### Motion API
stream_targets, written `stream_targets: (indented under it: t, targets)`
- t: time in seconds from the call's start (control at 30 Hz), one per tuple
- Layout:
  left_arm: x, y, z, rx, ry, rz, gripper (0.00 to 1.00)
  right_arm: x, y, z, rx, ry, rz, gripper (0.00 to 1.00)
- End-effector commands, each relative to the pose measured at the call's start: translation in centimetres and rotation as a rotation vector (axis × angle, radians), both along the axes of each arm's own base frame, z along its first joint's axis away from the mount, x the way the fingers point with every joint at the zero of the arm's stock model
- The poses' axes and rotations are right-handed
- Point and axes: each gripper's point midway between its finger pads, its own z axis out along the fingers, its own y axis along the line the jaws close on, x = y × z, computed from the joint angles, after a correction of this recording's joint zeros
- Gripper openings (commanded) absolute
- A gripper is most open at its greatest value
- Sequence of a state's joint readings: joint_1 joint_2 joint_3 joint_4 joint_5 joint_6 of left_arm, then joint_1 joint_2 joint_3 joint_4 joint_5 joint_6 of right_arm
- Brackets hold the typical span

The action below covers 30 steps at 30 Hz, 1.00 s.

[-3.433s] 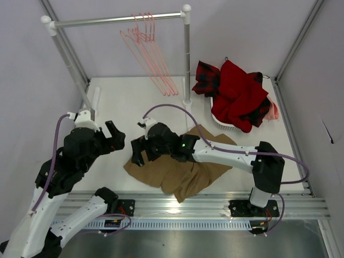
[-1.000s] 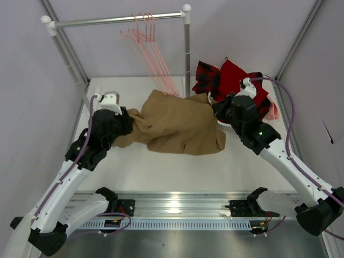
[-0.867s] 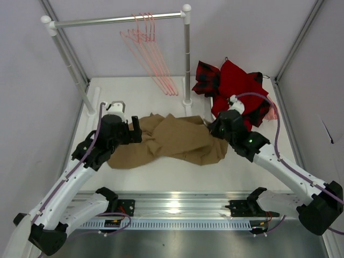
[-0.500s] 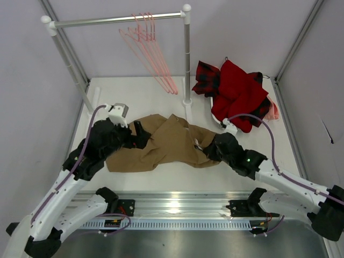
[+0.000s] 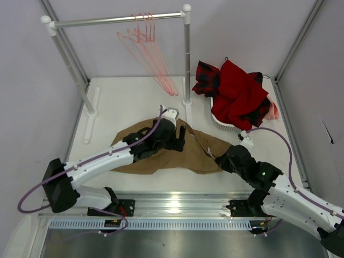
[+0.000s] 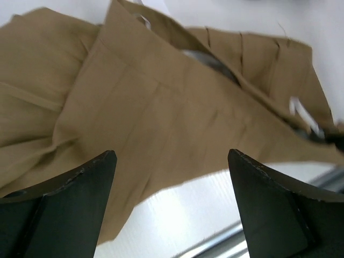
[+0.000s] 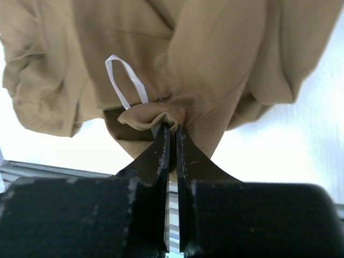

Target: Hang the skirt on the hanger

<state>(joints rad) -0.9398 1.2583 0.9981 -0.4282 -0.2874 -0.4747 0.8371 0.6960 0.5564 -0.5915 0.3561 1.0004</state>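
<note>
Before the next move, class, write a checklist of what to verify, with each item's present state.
1. Right hand shut on an edge of the skirt: ok.
2. Left hand open over the skirt: ok.
3. The skirt spread flat on the table: not ok, folded and creased.
4. Hanger off the rail: not ok, all hang there.
5. Left hand touching the cloth: no.

Open way over table (image 5: 123,97) behind skirt (image 5: 199,153). Rack post (image 5: 187,59), hangers (image 5: 156,64) block rear left to centre, heaped basket (image 5: 223,123) rear right.
</note>
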Motion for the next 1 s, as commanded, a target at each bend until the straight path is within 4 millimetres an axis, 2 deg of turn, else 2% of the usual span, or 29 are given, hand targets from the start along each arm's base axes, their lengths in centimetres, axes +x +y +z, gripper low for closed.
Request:
stream_targets:
  t: [0.0, 0.03, 0.1, 0.13, 0.17, 0.2, 0.23, 0.3, 0.37, 0.4, 0.53, 0.63, 0.67, 0.83, 0.93, 0.97]
  targets:
    - [3.8, -1.7, 3.6, -0.088, -0.113, 0.167, 0.91, -0.7, -1.3, -1.1, -0.005, 0.025, -0.057, 0.00]
    - [4.3, -1.9, 3.5, -0.072, -0.114, 0.191, 0.91, -0.7, -1.4, -1.2, -0.002, 0.020, -0.056, 0.00]
    - [5.9, -1.6, 2.1, 0.004, -0.124, 0.269, 0.91, -0.7, -1.4, -1.0, 0.008, 0.005, -0.054, 0.00]
    - [6.6, -1.9, 2.9, 0.012, -0.139, 0.286, 0.91, -0.7, -1.5, -0.8, 0.010, -0.003, -0.050, 0.00]
    - [7.4, -1.9, 1.5, 0.066, -0.141, 0.308, 0.91, -0.6, -1.5, -0.7, 0.004, -0.014, -0.044, 0.00]
    - [7.7, -2.0, 1.1, 0.086, -0.142, 0.312, 0.90, -0.5, -1.5, -0.4, 0.005, -0.022, -0.042, 0.00]
    - [8.2, -2.6, 1.6, 0.078, -0.153, 0.318, 0.90, -0.5, -1.5, -0.4, 0.003, -0.025, -0.038, 0.00]
    - [8.9, -3.2, -0.1, 0.116, -0.146, 0.318, 0.89, -0.5, -1.5, -0.5, -0.006, -0.027, -0.031, 0.00]
    - [9.5, -3.9, -0.6, 0.121, -0.147, 0.325, 0.89, -0.5, -1.5, -0.6, -0.017, -0.027, -0.024, 0.00]
    - [9.9, -3.7, -1.8, 0.157, -0.142, 0.342, 0.87, -0.4, -1.5, -0.4, -0.017, -0.031, -0.023, 0.00]
    - [10.8, -2.9, -3.8, 0.214, -0.120, 0.399, 0.79, -0.3, -1.7, -0.3, -0.025, -0.037, -0.026, 0.00]
    - [11.2, -2.2, -5.0, 0.218, -0.092, 0.423, 0.68, -0.2, -1.9, -0.1, -0.021, -0.047, -0.031, 0.00]
    - [11.3, -2.1, -5.3, 0.207, -0.075, 0.431, 0.61, -0.2, -2.0, 0.0, -0.025, -0.053, -0.031, 0.00]
    - [11.3, -1.7, -5.9, 0.200, -0.072, 0.441, 0.43, 0.1, -2.4, 0.1, -0.041, -0.052, -0.032, 0.00]
    - [11.0, -1.3, -6.1, 0.188, -0.079, 0.446, 0.24, 0.4, -2.5, 0.2, -0.035, -0.047, -0.034, 0.00]
    - [10.9, -1.1, -5.4, 0.168, -0.089, 0.448, 0.15, 0.4, -2.5, 0.0, -0.033, -0.041, -0.036, 0.00]
